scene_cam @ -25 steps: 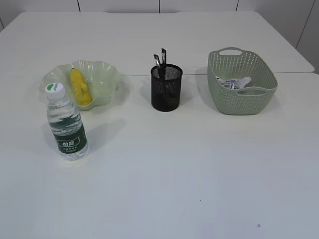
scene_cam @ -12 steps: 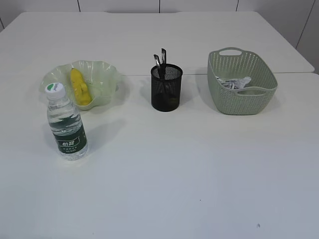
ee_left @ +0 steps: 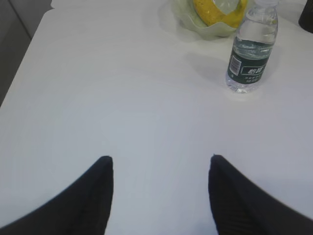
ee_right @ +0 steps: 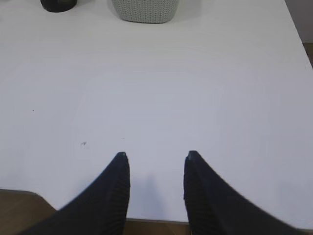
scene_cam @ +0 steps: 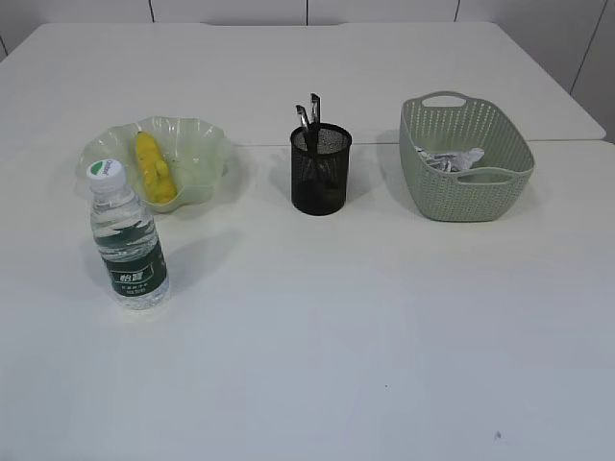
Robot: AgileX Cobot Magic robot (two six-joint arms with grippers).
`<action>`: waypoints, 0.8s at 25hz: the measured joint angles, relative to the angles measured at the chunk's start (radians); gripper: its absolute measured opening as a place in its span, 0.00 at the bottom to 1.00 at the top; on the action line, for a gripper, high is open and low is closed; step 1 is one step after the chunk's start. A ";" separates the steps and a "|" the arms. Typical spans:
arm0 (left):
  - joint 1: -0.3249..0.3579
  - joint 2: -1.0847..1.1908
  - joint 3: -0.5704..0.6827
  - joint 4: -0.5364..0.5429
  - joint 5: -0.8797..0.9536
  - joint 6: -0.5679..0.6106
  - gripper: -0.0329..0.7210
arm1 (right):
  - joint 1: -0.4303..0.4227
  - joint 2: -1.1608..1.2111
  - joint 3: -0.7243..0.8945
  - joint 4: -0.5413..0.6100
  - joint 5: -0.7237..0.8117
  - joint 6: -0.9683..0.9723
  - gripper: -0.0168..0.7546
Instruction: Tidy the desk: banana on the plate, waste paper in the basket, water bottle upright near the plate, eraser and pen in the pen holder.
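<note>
The banana (scene_cam: 154, 167) lies in the wavy pale-green plate (scene_cam: 207, 144) at the left of the white desk (scene_cam: 365, 327). Just in front of the plate the water bottle (scene_cam: 128, 237) stands upright. Pens (scene_cam: 309, 113) stick out of the black mesh pen holder (scene_cam: 321, 171) in the middle. Crumpled waste paper (scene_cam: 452, 158) sits in the sage-green basket (scene_cam: 466, 197) at the right. The eraser is hidden. Neither arm shows in the exterior view. My left gripper (ee_left: 160, 157) is open over bare desk, well short of the bottle (ee_left: 251, 49). My right gripper (ee_right: 155, 153) is open and empty near the desk's front edge.
In the left wrist view the plate (ee_left: 195, 22) and banana (ee_left: 215, 12) sit at the top edge behind the bottle. The right wrist view shows the basket (ee_right: 145, 11) and the pen holder (ee_right: 58, 5) far ahead. A seam (scene_cam: 577, 141) crosses the desk behind the objects.
</note>
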 joint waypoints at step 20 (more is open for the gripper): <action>0.000 -0.006 0.000 0.000 0.000 0.000 0.60 | -0.174 -0.085 0.000 -0.006 -0.001 0.000 0.39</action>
